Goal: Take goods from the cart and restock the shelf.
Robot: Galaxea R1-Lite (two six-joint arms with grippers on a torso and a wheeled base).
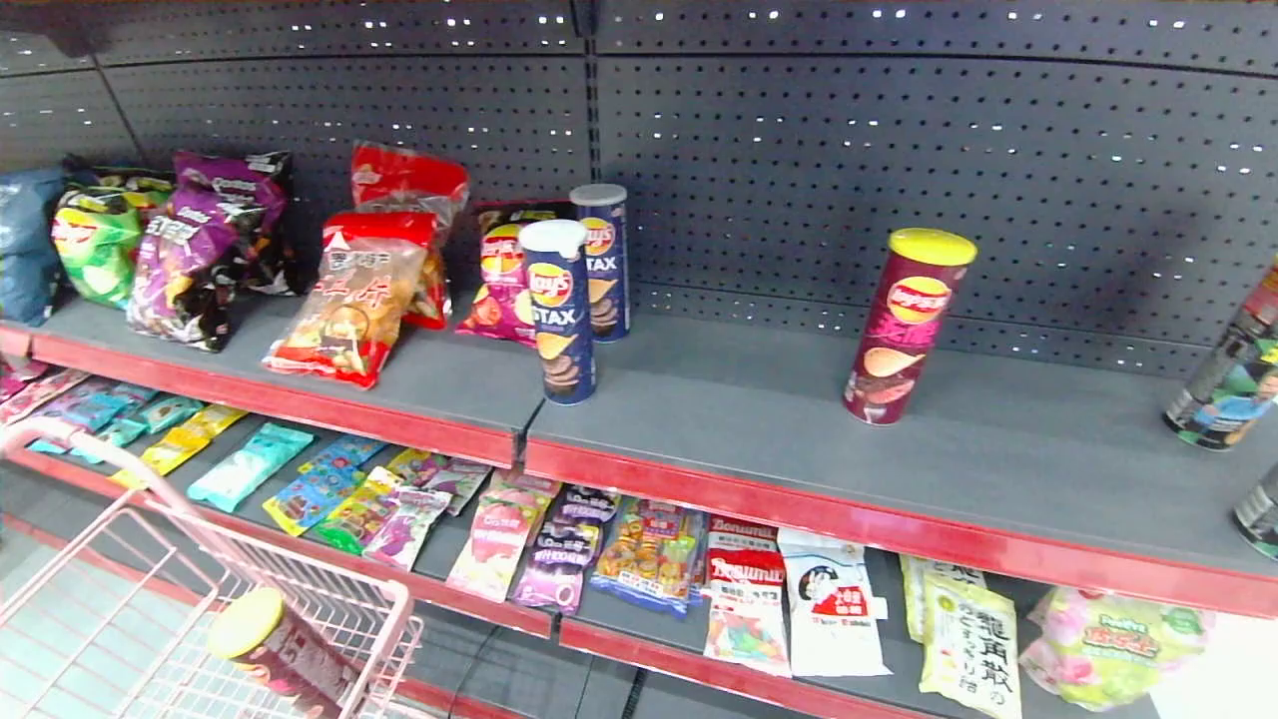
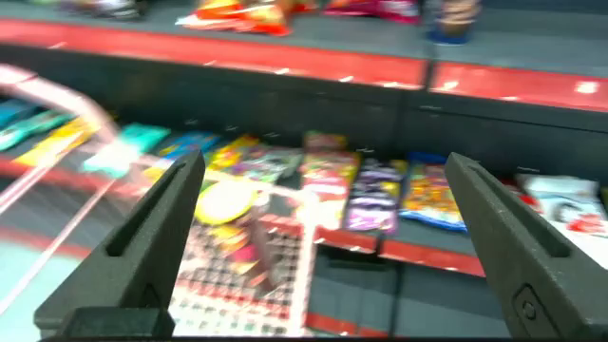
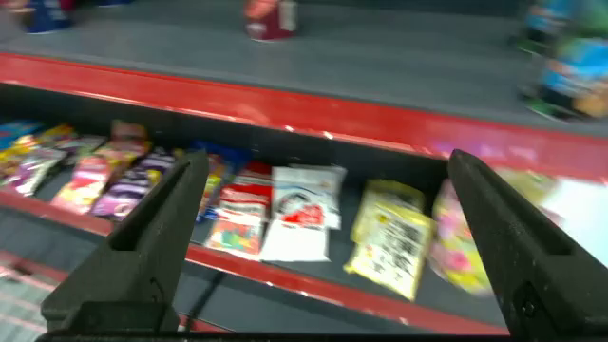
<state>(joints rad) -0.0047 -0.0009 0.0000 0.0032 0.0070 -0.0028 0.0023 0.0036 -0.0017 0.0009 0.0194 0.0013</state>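
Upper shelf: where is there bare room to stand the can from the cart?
The widest bare stretch of the upper shelf lies between the blue chip cans and the maroon chip can. Another lies between the maroon chip can and the dark cans at the right edge. The left end is crowded with chip bags.

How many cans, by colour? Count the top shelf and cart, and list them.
Blue cans: 2
Maroon cans: 2, one in the cart
Dark cans, cut off at the edge: 2
Total: 6
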